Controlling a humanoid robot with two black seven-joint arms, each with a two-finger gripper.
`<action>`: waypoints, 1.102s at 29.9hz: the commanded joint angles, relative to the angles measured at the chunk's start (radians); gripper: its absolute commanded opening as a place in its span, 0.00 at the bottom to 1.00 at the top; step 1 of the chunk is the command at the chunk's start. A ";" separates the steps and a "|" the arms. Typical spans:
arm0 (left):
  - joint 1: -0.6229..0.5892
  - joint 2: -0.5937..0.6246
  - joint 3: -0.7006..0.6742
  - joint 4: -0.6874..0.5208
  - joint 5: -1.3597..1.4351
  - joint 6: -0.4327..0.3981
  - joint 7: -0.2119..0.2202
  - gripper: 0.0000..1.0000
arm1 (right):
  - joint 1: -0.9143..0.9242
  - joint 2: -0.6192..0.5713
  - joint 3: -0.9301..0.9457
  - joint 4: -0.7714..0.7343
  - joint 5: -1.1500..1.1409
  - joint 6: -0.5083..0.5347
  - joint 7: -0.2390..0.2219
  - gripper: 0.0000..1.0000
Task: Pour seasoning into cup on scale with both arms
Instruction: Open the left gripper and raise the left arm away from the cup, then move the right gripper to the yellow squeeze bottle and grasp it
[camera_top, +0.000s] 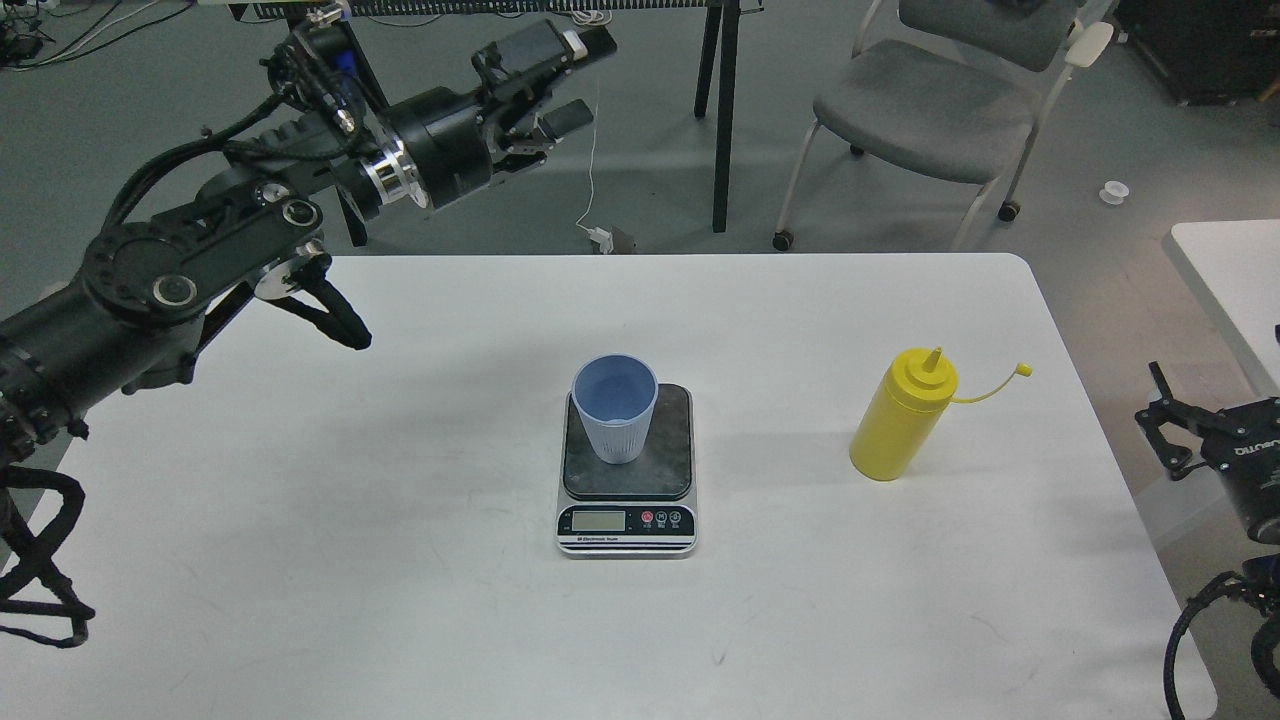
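The cup (615, 408) stands upright on the dark plate of the scale (627, 498) at the centre of the frame, on the white bench (400, 560). The yellow bottle (902, 415) stands upright well right of the scale, its cap hanging off on its tether. The left gripper (545, 85) hangs in the upper left, past the bench's far edge, jaws apart and empty. The right gripper (1165, 425) sits at the right edge; its jaws are open and empty.
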 joint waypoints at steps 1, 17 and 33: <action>0.003 0.003 -0.033 0.040 -0.300 -0.002 0.004 0.99 | -0.056 0.069 -0.007 0.030 0.001 0.000 0.000 0.99; 0.036 0.057 -0.129 0.109 -0.574 -0.091 0.010 1.00 | -0.073 0.351 -0.104 0.125 -0.010 0.000 -0.004 0.99; 0.051 0.074 -0.126 0.106 -0.568 -0.117 0.008 1.00 | 0.068 0.440 -0.155 -0.059 -0.011 0.000 -0.006 0.99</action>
